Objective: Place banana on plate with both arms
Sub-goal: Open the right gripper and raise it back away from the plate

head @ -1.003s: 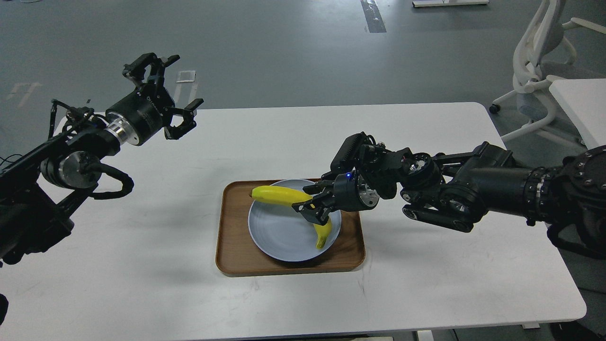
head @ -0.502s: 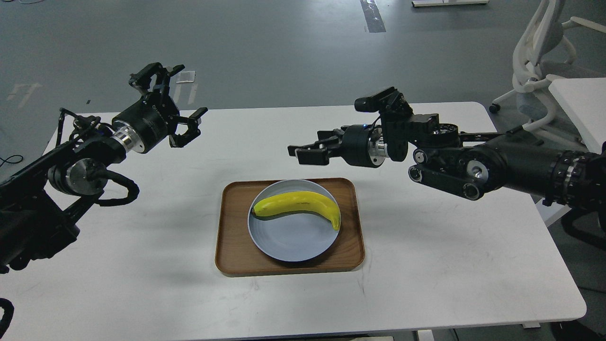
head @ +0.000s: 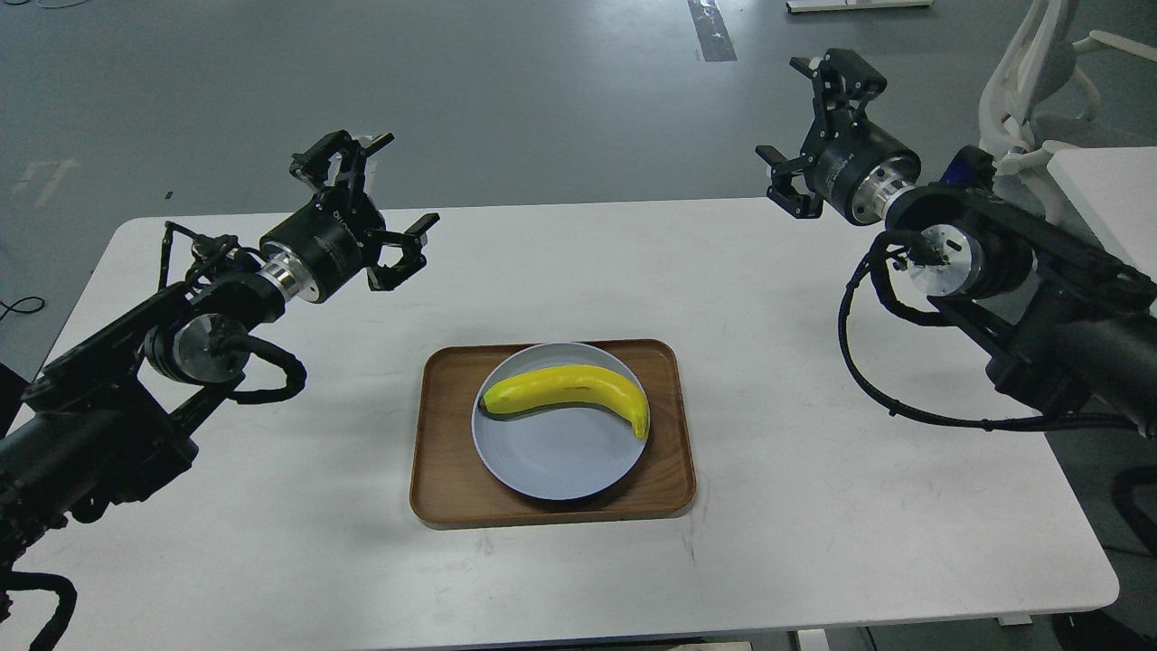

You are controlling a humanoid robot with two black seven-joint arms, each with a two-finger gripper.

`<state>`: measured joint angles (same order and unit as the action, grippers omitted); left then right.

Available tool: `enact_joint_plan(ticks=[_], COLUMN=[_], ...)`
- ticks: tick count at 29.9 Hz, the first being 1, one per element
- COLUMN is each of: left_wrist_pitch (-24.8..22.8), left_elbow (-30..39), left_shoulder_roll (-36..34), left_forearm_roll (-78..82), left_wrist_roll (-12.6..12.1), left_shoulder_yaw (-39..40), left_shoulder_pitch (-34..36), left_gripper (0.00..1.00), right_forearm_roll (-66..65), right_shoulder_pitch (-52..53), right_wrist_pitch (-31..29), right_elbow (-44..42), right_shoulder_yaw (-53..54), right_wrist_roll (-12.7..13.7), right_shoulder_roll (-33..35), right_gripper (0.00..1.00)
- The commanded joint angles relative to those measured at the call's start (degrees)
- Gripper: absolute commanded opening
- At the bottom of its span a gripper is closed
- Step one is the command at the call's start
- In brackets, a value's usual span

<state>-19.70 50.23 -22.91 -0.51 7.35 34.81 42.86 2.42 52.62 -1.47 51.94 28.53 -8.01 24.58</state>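
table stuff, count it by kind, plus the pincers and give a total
banana: 1
plate: 1
wooden tray: 1
pincers: 2, left pincer and right pincer, both open and raised clear of the tray
total: 5

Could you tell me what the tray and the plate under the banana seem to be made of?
The tray looks like brown wood with visible grain and a satin finish. The plate is smooth, pale blue and matte; whether ceramic or plastic cannot be told.
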Motion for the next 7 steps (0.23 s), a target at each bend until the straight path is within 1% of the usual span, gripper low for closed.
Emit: enact_joint_plan(ticks=[1, 7], left_wrist_pitch=[-0.07, -0.16], left_elbow=[-0.04, 0.05], left_shoulder_roll=[0.5, 0.41], left_forearm_roll=[-0.02, -0.1], left_wrist_roll=[-0.14, -0.05], left_shoulder_yaw=[2.18, 2.37], left_shoulder_pitch=[-1.63, -2.43], left_gripper=[0.98, 0.98], right_forearm_roll=[0.31, 0.13], right_shoulder_pitch=[-4.01, -4.46], right_wrist_pitch=[-0.9, -1.26], right_elbow=[0.79, 1.76], right_shoulder_yaw=[3.19, 2.93], right_wrist_roll=[0.1, -0.08], right_shoulder_roll=[0.03, 0.21], right_gripper=[1.0, 1.0])
